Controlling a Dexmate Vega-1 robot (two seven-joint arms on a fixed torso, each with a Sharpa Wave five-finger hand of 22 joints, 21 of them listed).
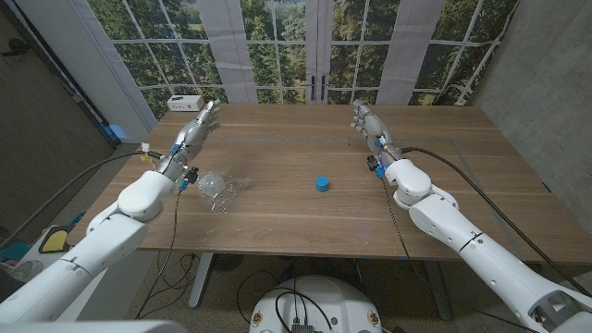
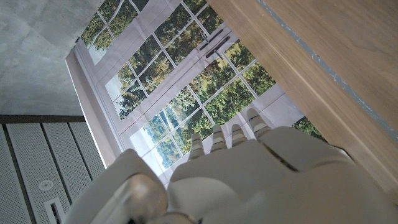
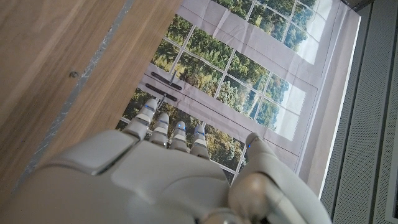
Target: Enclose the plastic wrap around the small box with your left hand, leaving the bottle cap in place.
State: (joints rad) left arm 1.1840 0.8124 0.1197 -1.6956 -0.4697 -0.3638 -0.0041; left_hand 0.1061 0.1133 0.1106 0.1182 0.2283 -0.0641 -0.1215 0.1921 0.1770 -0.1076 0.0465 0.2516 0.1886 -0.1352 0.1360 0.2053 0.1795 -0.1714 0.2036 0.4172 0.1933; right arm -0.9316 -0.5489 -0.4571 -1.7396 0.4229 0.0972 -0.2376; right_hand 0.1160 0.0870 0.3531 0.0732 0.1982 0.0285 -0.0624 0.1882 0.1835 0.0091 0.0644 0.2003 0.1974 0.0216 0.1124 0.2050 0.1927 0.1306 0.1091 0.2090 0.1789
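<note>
Waiting with fingers apart and nothing held, the left hand (image 1: pixel 199 125) is seen at the counter's (image 1: pixel 277 208) far left, close to the crumpled wrap (image 1: pixel 218 188) near the front edge; no small box can be made out inside it. The right hand (image 1: pixel 366 120) is likewise seen open at the far right. The blue cap (image 1: pixel 321 184), lying near the wrap toward the middle, could be knocked by a wide sweep, and the thin film could be pushed off the edge. A wooden top is shown before tall windows with trees behind

Crumpled plastic wrap (image 1: pixel 218 188) lies near the left robot hand (image 1: pixel 198 125); blue bottle cap (image 1: pixel 321 184) mid-table.
</note>
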